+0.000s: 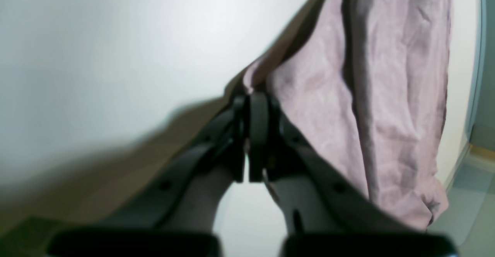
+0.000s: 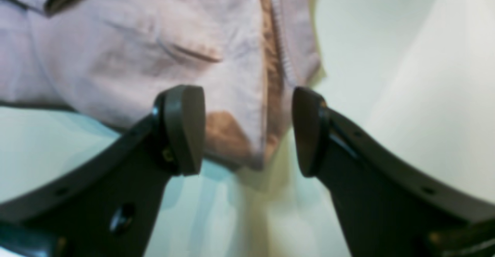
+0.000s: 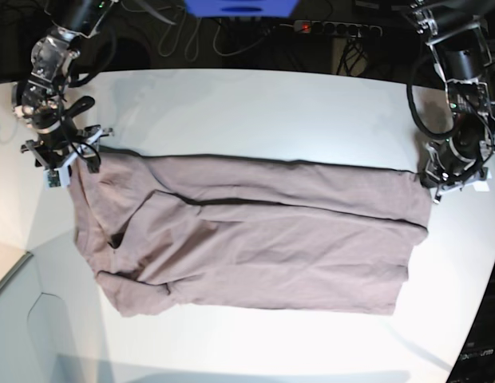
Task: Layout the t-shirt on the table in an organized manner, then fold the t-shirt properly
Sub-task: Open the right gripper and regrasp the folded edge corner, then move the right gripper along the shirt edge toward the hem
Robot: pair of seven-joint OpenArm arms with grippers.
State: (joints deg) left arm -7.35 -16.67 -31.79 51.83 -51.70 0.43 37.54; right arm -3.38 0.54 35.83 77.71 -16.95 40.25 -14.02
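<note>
Across the middle of the white table [image 3: 255,96] the shirt [image 3: 255,239] lies spread sideways, folded lengthwise, collar end toward our right arm. Our left gripper [image 1: 247,141] is pinched tight on the shirt's far corner, likely to hold that end taut. Our right gripper [image 2: 247,131] stands spread, empty, astride the opposite edge, seemingly placed to take or leave it.

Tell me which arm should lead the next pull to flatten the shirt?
Probably the left. The left gripper is shut on the t-shirt edge at its far corner, while the right gripper stands open over the other end, holding nothing. It must close before it can pull.
</note>
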